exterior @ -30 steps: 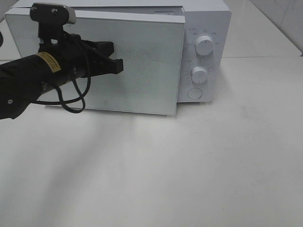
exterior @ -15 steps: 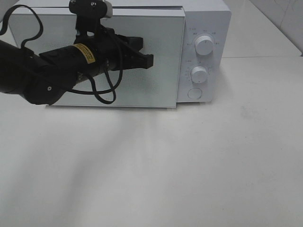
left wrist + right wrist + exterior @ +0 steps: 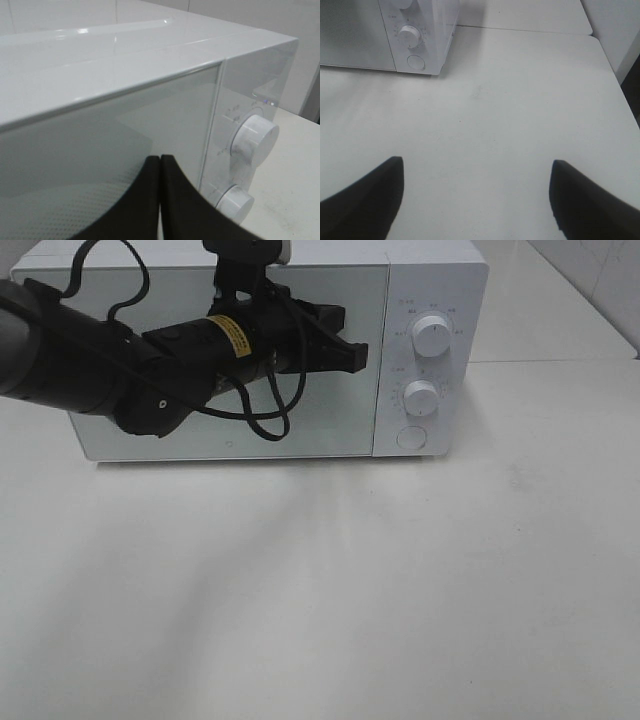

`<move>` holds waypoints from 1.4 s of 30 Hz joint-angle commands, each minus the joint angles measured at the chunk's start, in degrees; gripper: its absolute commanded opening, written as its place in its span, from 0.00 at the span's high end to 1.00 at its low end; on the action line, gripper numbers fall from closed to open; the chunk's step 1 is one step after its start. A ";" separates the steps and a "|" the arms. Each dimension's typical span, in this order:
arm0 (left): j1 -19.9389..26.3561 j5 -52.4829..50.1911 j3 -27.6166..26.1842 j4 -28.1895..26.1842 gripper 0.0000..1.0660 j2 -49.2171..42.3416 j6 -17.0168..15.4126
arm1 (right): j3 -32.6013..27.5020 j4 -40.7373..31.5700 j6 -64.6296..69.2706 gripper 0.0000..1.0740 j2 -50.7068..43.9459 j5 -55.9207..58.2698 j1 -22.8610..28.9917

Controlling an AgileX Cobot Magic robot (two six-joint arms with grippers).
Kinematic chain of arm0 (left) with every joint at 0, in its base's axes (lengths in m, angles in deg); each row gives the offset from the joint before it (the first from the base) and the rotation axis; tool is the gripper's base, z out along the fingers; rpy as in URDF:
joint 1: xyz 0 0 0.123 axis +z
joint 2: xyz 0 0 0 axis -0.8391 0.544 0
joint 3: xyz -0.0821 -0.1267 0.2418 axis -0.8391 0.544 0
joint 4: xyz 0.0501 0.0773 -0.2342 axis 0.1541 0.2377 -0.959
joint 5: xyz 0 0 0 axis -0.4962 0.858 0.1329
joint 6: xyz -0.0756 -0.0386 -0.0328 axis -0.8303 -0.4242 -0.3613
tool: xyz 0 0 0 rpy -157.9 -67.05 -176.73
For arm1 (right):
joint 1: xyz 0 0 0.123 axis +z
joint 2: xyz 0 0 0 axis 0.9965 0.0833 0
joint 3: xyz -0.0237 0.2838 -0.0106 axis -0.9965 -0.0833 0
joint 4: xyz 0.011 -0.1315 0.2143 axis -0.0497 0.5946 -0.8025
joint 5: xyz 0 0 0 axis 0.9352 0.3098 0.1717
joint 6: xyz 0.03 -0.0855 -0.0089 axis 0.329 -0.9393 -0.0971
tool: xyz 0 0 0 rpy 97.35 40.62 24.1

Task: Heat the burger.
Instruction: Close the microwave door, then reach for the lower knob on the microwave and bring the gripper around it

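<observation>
The burger is hidden; no view shows it. The white microwave (image 3: 440, 280) stands at the back of the table with its frosted door (image 3: 330, 415) lying flush against the body. My left gripper (image 3: 356, 355) is shut, its black fingertips (image 3: 160, 162) pressed together against the door near its edge beside the control panel. In the left wrist view the microwave (image 3: 100, 70) fills the frame. My right gripper (image 3: 475, 195) stands open over bare table in front and to the right of the microwave (image 3: 437, 30), nothing between its fingers (image 3: 370, 195). The exterior high view does not show it.
The control panel carries an upper knob (image 3: 432, 335), a lower knob (image 3: 421, 398) and a round button (image 3: 411, 438). A white table (image 3: 400, 590) spreads in front of the microwave. A seam runs across the table (image 3: 530, 30) behind and to its right.
My left arm has swept rightward along the door, and the door has swung from ajar to flush with the microwave's front. The left gripper stayed shut.
</observation>
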 commanded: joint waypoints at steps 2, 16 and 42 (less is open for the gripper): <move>1.55 1.38 -2.58 -6.07 1.00 0.80 -0.23 | -0.29 0.06 0.29 0.29 -1.55 0.00 -0.23; -3.44 26.76 -2.23 -2.41 1.00 -6.65 -0.23 | -0.29 0.06 0.29 0.29 -1.55 0.00 -0.23; -7.28 84.80 -2.46 -8.08 0.08 -22.00 -0.29 | -0.29 0.06 0.29 0.29 -1.55 0.00 -0.23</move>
